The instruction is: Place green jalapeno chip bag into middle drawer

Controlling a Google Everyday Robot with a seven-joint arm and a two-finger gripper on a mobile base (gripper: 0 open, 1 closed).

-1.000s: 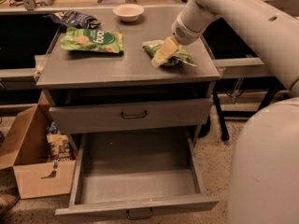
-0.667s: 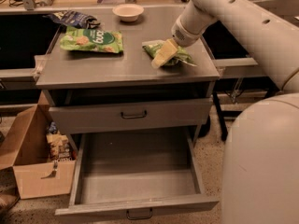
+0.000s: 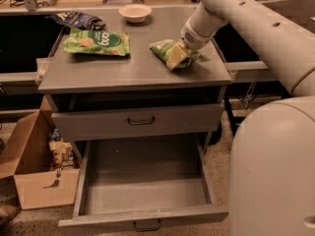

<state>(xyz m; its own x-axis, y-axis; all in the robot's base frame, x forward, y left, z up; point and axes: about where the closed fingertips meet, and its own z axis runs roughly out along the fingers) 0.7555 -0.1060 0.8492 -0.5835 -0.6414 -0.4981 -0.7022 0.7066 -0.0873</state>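
Observation:
The green jalapeno chip bag [image 3: 161, 48] lies on the grey cabinet top, right of centre, and its tapering end points right. My gripper [image 3: 177, 58] comes down from the white arm at the upper right and sits on the middle of the bag, closing on it, with the bag sticking out on both sides. The bag rests on the top. The middle drawer [image 3: 147, 183] is pulled wide open below; its big tray is bare, and its narrow front panel has a small dark handle [image 3: 146, 225].
A bigger flat green bag [image 3: 97, 42], a dark blue bag [image 3: 77, 19] and a white bowl [image 3: 135, 12] lie on the top. The drawer with the taller front [image 3: 139, 121] is closed. An open cardboard box [image 3: 37, 166] stands on the floor at left. My white base [image 3: 273, 171] fills the right.
Almost nothing has changed. My gripper stays on the chip bag at the same spot on the cabinet top, and the bag has not been lifted.

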